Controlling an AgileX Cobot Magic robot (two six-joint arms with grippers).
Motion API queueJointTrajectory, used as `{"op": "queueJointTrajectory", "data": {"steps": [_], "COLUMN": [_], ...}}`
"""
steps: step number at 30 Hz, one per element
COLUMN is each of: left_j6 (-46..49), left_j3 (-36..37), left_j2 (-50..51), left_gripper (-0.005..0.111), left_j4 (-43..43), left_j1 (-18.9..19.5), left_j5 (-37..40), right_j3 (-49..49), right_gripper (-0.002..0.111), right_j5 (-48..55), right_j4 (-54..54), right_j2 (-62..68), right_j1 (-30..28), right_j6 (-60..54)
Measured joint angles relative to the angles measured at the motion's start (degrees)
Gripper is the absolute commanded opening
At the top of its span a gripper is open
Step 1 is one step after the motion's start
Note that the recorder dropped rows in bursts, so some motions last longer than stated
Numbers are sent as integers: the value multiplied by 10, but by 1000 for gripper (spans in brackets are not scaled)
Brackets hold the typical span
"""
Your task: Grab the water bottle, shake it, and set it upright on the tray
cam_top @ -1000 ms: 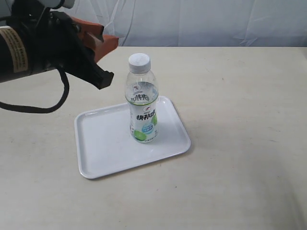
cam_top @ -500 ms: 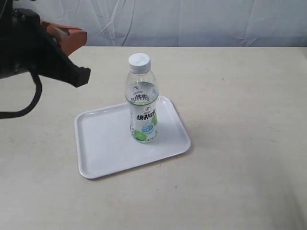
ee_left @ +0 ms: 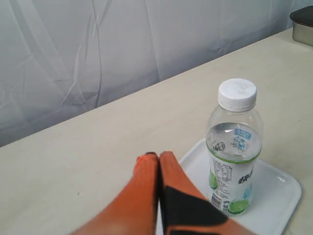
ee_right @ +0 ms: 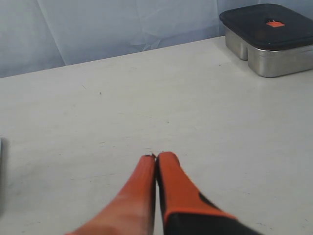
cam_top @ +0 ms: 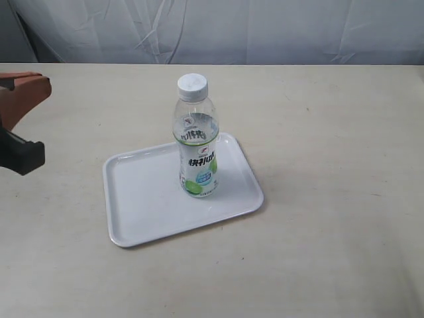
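The water bottle (cam_top: 197, 142), clear with a white cap and a white-green lime label, stands upright on the white tray (cam_top: 142, 199). Nothing touches it. In the left wrist view the water bottle (ee_left: 234, 149) rises from the tray (ee_left: 279, 191) just beyond my orange fingers. My left gripper (ee_left: 159, 155) is shut and empty, well clear of the bottle; in the exterior view its orange fingers and part of its dark body show at the far left edge. My right gripper (ee_right: 156, 156) is shut and empty over bare table, out of the exterior view.
A metal container with a dark lid (ee_right: 266, 36) sits at the far corner of the beige table in the right wrist view; its corner (ee_left: 303, 24) shows in the left wrist view. A white curtain backs the table.
My left arm has drawn back leftward, away from the bottle, until only part of its gripper remains at the frame edge. The bottle and tray have not moved.
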Motion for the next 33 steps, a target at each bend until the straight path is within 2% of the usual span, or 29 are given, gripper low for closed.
{"op": "queueJointTrajectory", "data": {"steps": [3,7,12,17,24,28,33], "left_j6": [-1,-1,-1,33,81,86,95], "left_j3": [0,0,0,0,16,63,134], "left_j2": [-2,-2,-26,-76,-131,-165,-202], "left_gripper": [0,0,0,0,0,0,0], "left_j4": [38,159,163,85,1,-42,-79], "left_j1": [0,0,1,59,160,210,252], "left_j5": [2,8,17,59,65,34,-45], "right_j3": [0,0,0,0,0,0,0], "right_gripper": [4,4,4,4,4,4,4], "right_j5": [0,0,0,0,0,0,0], "right_j4": [0,0,0,0,0,0,0], "right_j2": [0,0,0,0,0,0,0], "right_j1": [0,0,0,0,0,0,0], "right_j6": [0,0,0,0,0,0,0]}}
